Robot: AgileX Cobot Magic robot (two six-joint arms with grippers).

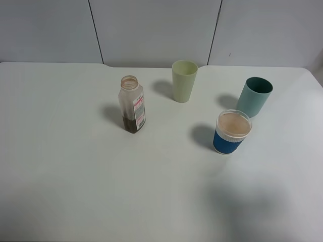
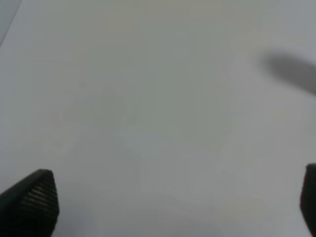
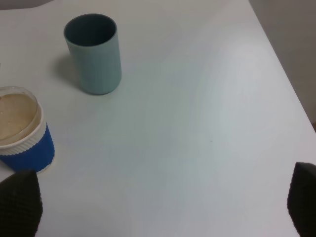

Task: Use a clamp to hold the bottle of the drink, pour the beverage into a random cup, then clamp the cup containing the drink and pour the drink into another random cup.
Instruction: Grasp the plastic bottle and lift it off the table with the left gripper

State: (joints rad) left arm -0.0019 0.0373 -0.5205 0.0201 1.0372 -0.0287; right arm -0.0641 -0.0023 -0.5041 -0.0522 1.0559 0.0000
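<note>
The left gripper (image 2: 170,207) is released: its two black, textured fingertips stand wide apart over bare white table (image 2: 148,98), with nothing between them. The right gripper (image 3: 160,202) is likewise spread wide and grasps nothing. Just beyond one of its black fingertips (image 3: 19,202) stands the short clear-walled cup with a white rim and a wide dark blue band (image 3: 27,150), not touched by it. That cup holds the milky brown beverage (image 3: 15,116), which reaches close to the rim. A little farther from the right gripper stands a teal blue-green plastic cup (image 3: 94,53), upright. Its inside is dark and I cannot tell whether anything is in it.

On the table, the blue-banded cup sits right of the middle, and the teal cup is near it, closer to the far right corner. The two are apart. A tall, slim, pale yellow-green plastic tumbler (image 1: 184,80) stands upright near the middle of the far edge; its contents cannot be made out. The small clear plastic bottle with a white, red and pink label (image 1: 132,105) stands upright left of the middle, well apart from the cups. Its wide neck is open, and a shallow layer of dark brown liquid lies at its bottom.
</note>
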